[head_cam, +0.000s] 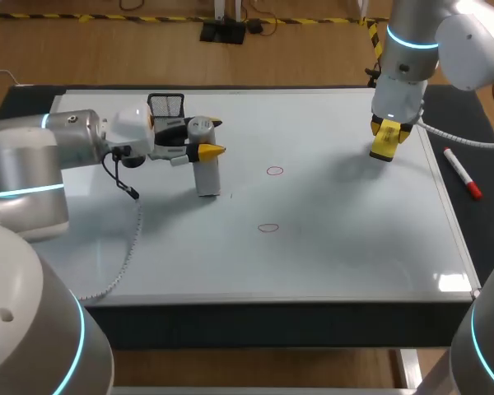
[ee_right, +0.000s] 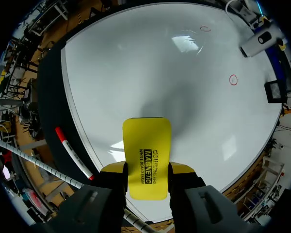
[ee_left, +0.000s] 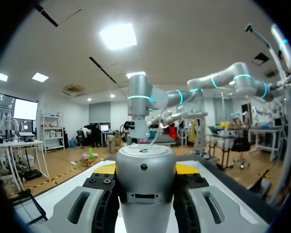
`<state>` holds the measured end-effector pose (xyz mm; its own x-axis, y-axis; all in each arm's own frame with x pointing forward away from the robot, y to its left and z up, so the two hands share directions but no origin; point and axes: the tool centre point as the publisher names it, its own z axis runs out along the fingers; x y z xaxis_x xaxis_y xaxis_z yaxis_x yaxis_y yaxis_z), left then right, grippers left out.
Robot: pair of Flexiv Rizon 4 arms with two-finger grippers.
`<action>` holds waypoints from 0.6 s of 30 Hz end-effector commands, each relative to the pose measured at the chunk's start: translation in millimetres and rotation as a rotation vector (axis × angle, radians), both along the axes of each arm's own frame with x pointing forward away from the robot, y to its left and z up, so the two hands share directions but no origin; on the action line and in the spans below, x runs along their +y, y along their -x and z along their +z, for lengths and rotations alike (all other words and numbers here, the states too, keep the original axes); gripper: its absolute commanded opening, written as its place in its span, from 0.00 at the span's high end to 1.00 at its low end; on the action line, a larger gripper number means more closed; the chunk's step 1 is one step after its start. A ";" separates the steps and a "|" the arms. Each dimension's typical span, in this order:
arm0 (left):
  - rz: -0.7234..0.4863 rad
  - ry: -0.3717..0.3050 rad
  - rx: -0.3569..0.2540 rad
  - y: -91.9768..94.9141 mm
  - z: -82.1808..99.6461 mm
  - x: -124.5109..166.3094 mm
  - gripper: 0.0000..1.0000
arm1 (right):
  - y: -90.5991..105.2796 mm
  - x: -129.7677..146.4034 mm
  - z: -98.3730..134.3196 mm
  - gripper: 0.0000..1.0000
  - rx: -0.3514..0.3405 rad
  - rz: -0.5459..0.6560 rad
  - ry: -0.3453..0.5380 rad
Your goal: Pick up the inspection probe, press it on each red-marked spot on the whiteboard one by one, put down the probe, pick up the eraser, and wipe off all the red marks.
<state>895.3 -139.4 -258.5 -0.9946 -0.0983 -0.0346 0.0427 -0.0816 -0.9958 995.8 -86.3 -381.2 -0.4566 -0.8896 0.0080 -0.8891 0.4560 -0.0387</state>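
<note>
Whiteboard (head_cam: 337, 247) carries a red ring (head_cam: 274, 171) near its middle and a second red ring (head_cam: 268, 228) nearer its front edge. Left gripper (head_cam: 212, 137) is clamped on the top of the silver probe (head_cam: 207, 174), which stands upright over the board's left half, left of both rings. Right gripper (head_cam: 386, 138) is clamped on the yellow eraser (head_cam: 384, 150) above the board's far right corner. A red-capped marker (head_cam: 462, 173) lies just off the board's right edge. A black basket (head_cam: 166, 105) sits at its far edge.
</note>
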 end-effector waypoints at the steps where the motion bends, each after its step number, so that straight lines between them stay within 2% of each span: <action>1: -0.003 0.004 -0.002 -1.4 -2.8 -0.2 1.00 | -0.5 -0.3 0.7 1.00 0.000 0.001 0.003; 18: -0.009 -0.002 0.003 -1.8 -6.6 -1.0 1.00 | -0.5 -0.3 0.7 1.00 0.000 0.001 0.003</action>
<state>896.1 -140.6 -265.2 -0.9952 -0.0921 -0.0319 0.0392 -0.0790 -0.9961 995.8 -86.3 -381.2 -0.4566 -0.8896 0.0079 -0.8891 0.4560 -0.0387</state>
